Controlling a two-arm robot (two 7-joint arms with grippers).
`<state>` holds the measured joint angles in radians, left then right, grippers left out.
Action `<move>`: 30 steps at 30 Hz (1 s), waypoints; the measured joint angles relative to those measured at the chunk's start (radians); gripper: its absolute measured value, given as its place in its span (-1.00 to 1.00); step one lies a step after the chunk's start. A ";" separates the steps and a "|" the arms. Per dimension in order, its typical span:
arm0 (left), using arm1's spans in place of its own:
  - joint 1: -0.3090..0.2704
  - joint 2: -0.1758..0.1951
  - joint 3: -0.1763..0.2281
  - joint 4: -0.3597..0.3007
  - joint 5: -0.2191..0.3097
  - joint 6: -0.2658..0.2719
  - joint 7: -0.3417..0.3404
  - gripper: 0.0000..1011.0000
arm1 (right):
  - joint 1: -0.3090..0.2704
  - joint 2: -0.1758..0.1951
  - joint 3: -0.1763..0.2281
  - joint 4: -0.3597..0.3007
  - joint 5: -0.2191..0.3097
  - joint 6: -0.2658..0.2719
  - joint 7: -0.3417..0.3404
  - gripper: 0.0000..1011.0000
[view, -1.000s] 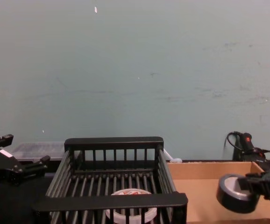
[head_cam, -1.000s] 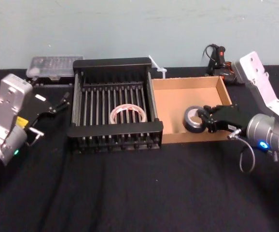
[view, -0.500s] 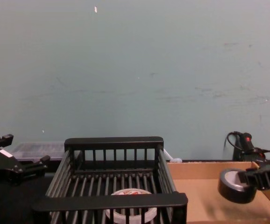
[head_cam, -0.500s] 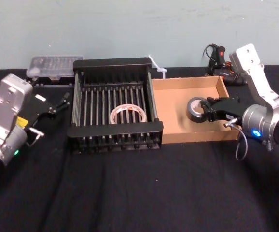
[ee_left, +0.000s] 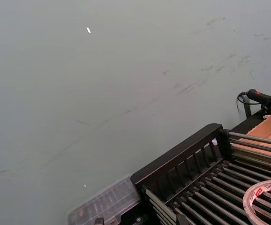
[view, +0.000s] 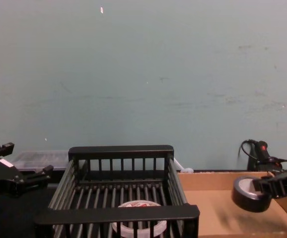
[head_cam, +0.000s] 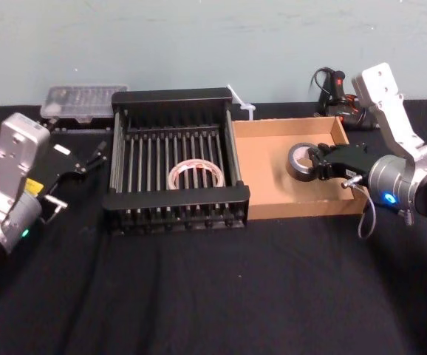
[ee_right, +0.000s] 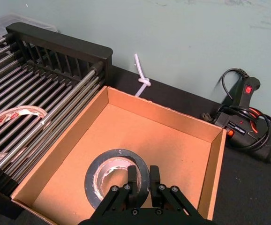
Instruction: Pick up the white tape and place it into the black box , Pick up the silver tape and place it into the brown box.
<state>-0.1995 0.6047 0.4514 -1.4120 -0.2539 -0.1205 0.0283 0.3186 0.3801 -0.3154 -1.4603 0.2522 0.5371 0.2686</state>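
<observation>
1. Silver tape (ee_right: 94, 183) is gripped by the right gripper (ee_right: 143, 174). Its fingers (ee_right: 132, 177) are closed on the ring's wall, and in the right wrist view one is seen inside the hole and the other outside it.
2. Only the part of the wall nearest the wrist is pinched. The rest of the silver tape is held roughly flat and juts out past the fingertips, toward the side where the black box (head_cam: 175, 198) stands.
3. Over the last second the silver tape has been carried from above the near wall of the brown box (head_cam: 265, 166) deeper in, toward its far right part. Its height has stayed about the same.
4. A faint shadow is cast on the cardboard floor in the chest view, so the silver tape is judged to be hanging above that floor, not resting on it.
5. The carry is therefore judged to be nearly complete, with lowering and release not yet done.
6. The white tape (head_cam: 172, 176) is seen lying flat on the slats inside the black box, so that half of the task is judged finished.
7. The left gripper (head_cam: 84, 176) is parked over the bench (head_cam: 213, 296), left of the black box, with its fingers spread and its position unchanged.
</observation>
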 joint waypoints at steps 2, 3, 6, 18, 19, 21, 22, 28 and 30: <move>0.000 0.000 0.000 0.000 0.000 0.000 0.000 0.98 | 0.000 0.000 -0.001 0.000 0.000 0.000 0.000 -0.68; 0.000 0.000 0.000 0.000 0.000 0.000 0.000 0.98 | 0.000 0.000 -0.001 0.000 0.000 0.001 0.000 -0.68; 0.000 0.000 0.000 0.000 0.000 0.000 0.000 0.98 | 0.000 0.001 -0.001 -0.001 0.000 0.001 0.000 -0.68; 0.000 0.000 0.000 0.000 0.000 0.000 0.000 0.98 | 0.000 0.002 -0.003 -0.002 0.000 0.002 0.000 -0.12; 0.000 0.000 0.000 0.000 0.000 0.000 0.000 0.98 | 0.000 0.002 -0.003 -0.002 0.000 0.002 0.000 -0.12; 0.000 0.000 0.000 0.000 0.000 0.000 0.000 0.98 | 0.000 0.002 -0.003 -0.002 0.000 0.002 0.000 0.00; 0.000 0.000 0.000 0.000 0.000 0.000 0.000 0.98 | 0.000 0.002 -0.003 -0.002 0.001 0.002 0.000 0.04; 0.000 0.000 0.000 0.000 0.000 0.000 0.000 0.98 | 0.000 0.002 -0.003 -0.002 0.001 0.003 0.000 0.51; 0.000 0.000 0.000 0.000 0.000 0.000 0.000 0.98 | 0.000 0.002 -0.003 -0.002 0.001 0.003 0.000 0.62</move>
<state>-0.1996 0.6047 0.4514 -1.4120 -0.2539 -0.1205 0.0283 0.3185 0.3820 -0.3185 -1.4626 0.2530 0.5404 0.2682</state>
